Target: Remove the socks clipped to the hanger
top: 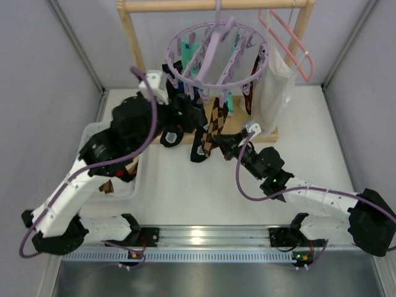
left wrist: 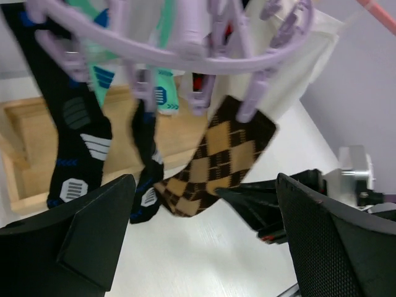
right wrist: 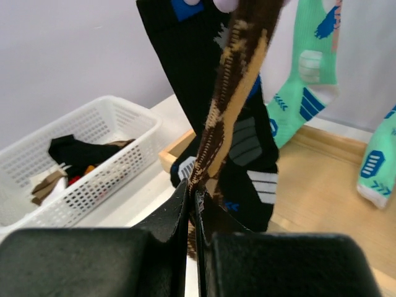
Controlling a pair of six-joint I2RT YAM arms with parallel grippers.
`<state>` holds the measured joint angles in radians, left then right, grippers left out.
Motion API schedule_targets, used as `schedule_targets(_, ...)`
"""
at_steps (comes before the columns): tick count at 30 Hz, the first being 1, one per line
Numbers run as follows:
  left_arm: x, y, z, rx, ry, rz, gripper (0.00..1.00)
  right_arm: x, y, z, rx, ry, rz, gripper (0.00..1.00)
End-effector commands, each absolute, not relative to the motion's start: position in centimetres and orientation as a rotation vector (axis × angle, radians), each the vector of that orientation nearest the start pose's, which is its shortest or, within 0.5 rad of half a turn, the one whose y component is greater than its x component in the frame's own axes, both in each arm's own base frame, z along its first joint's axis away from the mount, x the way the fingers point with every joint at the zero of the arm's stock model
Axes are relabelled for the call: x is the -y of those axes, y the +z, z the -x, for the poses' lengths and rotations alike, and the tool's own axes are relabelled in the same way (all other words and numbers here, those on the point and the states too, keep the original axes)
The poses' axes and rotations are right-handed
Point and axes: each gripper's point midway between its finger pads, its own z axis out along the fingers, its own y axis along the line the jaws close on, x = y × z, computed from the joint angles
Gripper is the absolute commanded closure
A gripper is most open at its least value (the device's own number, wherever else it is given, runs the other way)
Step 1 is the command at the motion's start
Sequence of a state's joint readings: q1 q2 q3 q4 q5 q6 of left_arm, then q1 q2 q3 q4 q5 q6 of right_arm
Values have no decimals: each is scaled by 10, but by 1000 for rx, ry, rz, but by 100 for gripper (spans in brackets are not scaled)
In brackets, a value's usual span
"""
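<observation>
The lavender ring hanger [top: 213,52] hangs from the wooden rack with socks clipped under it. A brown-orange argyle sock [top: 213,124] hangs at the front, with black socks [top: 176,127] to its left and teal ones [top: 230,99] behind. My right gripper [top: 226,146] is shut on the argyle sock's lower end; in the right wrist view the sock [right wrist: 232,105] runs up out of the closed gripper [right wrist: 197,199]. My left gripper [left wrist: 204,238] is open and empty, just in front of the black socks and left of the argyle sock [left wrist: 223,161].
A white basket [top: 93,131] at the left holds loose socks; it also shows in the right wrist view [right wrist: 93,161]. A white cloth bag [top: 275,93] and a pink coat hanger [top: 291,43] hang at the rack's right. The rack's wooden base [left wrist: 25,154] lies under the socks.
</observation>
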<state>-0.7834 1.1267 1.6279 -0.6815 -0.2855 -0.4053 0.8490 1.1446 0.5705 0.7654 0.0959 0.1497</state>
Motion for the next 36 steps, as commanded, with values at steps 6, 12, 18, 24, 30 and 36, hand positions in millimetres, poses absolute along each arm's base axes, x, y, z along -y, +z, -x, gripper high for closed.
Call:
schedule_targets(6,250,480,-280,-1660,-169,-65,1,-316,299,-267,-1323,679,311,100)
schedule_targets(12,265,462,-304,-1670,31,-62,1,-319,302,-266,-1325,674,313,100)
schedule_targets(18,268,447,-324,-1675,172,-27,2,-330,307,-263,-1314,678,342,100)
schedule_targets(24,275,437,-328,-1687,160,-15,11,-333,308,-261,-1307,679,351,100)
schedule_targets(30,280,426,-340,-1700,186,-16,20,-337,310,-256,-1300,685,376,100)
schedule_targets(36,286,419,-346,-1714,159,-24,19,-343,311,-257,-1305,681,389,100)
